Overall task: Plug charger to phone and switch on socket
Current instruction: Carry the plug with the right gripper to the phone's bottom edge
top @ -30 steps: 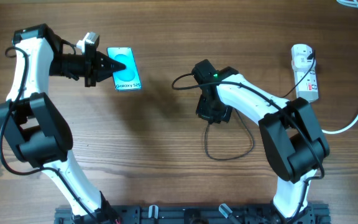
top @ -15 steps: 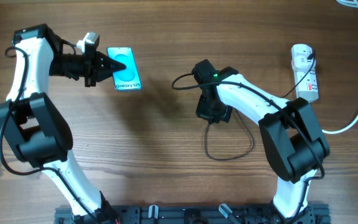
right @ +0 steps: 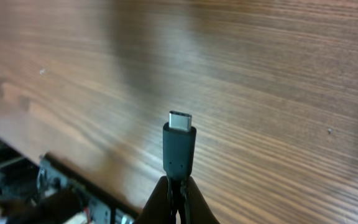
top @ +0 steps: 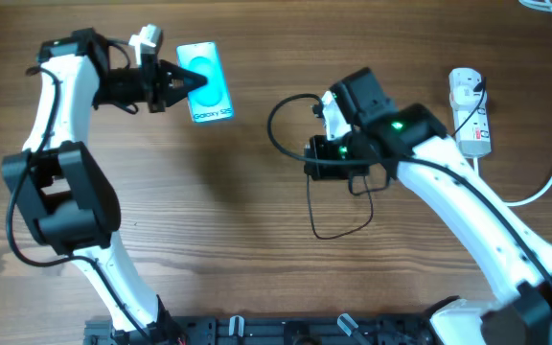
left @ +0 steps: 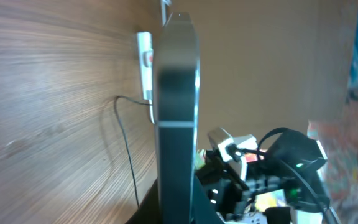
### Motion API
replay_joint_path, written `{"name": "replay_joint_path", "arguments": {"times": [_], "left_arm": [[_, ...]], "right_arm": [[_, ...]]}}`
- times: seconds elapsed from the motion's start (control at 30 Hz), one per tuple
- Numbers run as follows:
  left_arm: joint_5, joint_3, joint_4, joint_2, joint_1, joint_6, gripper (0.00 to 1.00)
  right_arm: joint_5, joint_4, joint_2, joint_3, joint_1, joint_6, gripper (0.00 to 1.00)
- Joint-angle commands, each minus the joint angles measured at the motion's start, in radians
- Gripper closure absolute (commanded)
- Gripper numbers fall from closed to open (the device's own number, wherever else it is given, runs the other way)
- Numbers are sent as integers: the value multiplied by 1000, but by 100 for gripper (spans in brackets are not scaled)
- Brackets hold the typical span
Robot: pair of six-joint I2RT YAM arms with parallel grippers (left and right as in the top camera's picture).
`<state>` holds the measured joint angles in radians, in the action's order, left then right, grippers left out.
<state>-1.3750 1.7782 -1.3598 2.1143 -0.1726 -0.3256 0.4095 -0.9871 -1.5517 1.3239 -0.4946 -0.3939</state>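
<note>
Charger (right: pixel 179 146) plug, a black USB-C tip, stands pinched between the pressed-together fingertips of the right gripper (right: pixel 178 190) over the wood-grain table (top: pixel 209 240), its thin black cable looping at lower centre of the overhead frame. Farther back, at upper right, the white socket (top: pixel 471 113) with small red marks lies flat. At upper left, the left gripper (top: pixel 190 84) clamps the teal phone (top: pixel 217 91), white "Galaxy" lettering legible along its lower short edge; the characters after it are too small to read.
</note>
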Motion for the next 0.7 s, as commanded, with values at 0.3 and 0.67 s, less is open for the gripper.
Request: {"name": "replay_joint_path", "arguments": {"times": [0.3, 0.67], "left_arm": [[68, 8, 63, -172, 208, -130, 96], [58, 8, 134, -171, 291, 2, 96]], "right_arm": [[-234, 15, 41, 17, -295, -174, 96], [-298, 125, 41, 73, -297, -237, 96]]}}
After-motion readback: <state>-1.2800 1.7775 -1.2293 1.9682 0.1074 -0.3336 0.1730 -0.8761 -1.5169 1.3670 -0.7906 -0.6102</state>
